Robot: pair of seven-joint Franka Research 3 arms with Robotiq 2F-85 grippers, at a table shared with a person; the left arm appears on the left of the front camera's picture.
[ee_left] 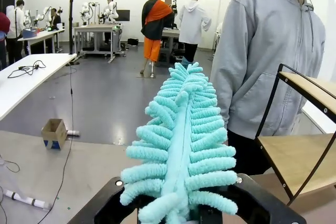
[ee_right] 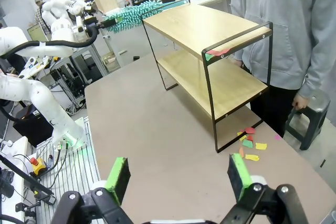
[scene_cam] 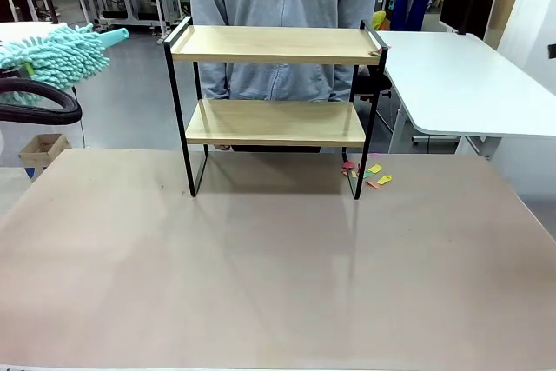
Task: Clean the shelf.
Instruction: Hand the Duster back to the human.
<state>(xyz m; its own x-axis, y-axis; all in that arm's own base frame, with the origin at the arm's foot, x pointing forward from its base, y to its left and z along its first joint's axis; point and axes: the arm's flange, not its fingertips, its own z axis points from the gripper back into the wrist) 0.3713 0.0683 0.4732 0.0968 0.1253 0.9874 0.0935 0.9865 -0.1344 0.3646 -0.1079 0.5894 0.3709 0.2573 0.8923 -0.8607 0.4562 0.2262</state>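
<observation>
Shelf [scene_cam: 274,84] near the tabletop's [scene_cam: 261,284] far edge; duster [ee_left: 181,145] gripped in left fingers [ee_left: 262,203], right fingers [ee_right: 118,179] spread wide, empty.

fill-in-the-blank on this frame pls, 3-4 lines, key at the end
1. The left gripper has its jaws shut on a teal ____.
2. The shelf has ____ wooden boards in its black frame.
3. The coloured paper scraps lie on the table beside the shelf's ____ leg, as seen in the front view.
4. The right gripper hangs over the table with its jaws ____.

Missing words: duster; two; right; open
</observation>
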